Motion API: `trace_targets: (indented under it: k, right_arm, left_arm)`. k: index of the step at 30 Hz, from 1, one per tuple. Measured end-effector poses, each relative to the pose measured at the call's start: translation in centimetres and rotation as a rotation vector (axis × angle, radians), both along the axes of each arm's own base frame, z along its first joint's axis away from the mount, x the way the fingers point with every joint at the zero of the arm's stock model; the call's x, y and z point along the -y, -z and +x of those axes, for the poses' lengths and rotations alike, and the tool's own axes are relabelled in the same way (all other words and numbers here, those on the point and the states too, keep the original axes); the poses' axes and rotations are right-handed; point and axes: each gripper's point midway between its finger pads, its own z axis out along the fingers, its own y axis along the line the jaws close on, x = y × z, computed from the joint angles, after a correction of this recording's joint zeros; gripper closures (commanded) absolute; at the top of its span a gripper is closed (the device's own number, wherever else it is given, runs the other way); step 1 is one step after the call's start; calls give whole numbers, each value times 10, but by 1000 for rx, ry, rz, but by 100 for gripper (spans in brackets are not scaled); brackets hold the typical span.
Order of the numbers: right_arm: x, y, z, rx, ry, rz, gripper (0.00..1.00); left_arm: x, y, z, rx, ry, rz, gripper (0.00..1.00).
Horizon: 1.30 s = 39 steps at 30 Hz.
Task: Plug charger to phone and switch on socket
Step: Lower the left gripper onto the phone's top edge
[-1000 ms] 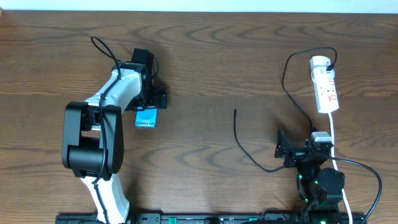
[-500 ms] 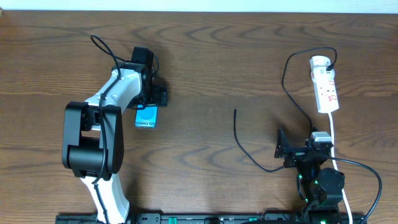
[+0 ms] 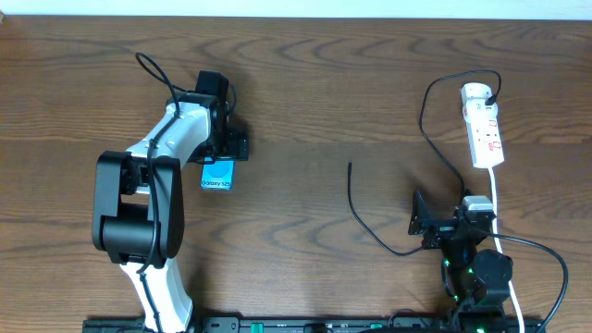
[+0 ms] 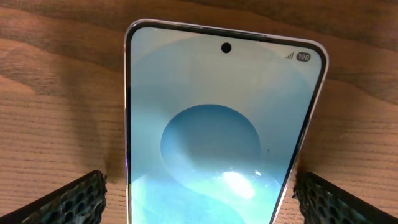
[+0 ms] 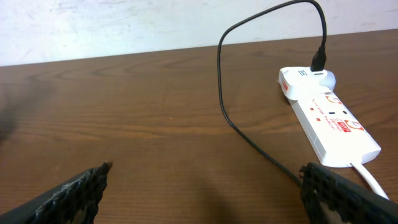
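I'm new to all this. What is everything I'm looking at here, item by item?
phone: one, bright blue screen, flat on the table's left part
charger cable: one, thin black, right part; one end plugged into the power strip, other end loose on the wood
power strip: one, white with red marks, far right
cord: one, thick white, running from the power strip toward the front
table: one, brown wood
left hand: one, black, straddling the phone, grip unclear
right hand: one, black, open, empty, front right
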Motion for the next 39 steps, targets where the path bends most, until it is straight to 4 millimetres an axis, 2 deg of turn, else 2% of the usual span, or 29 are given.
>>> trace_targets:
  k: [8, 39]
  right_arm:
    - [0, 0, 0, 0, 0, 0, 1]
    - [0, 0, 0, 0, 0, 0, 1]
  left_arm:
    - [6, 0, -1, -5, 36, -30, 2]
    - [6, 3, 0, 12, 55, -33, 2]
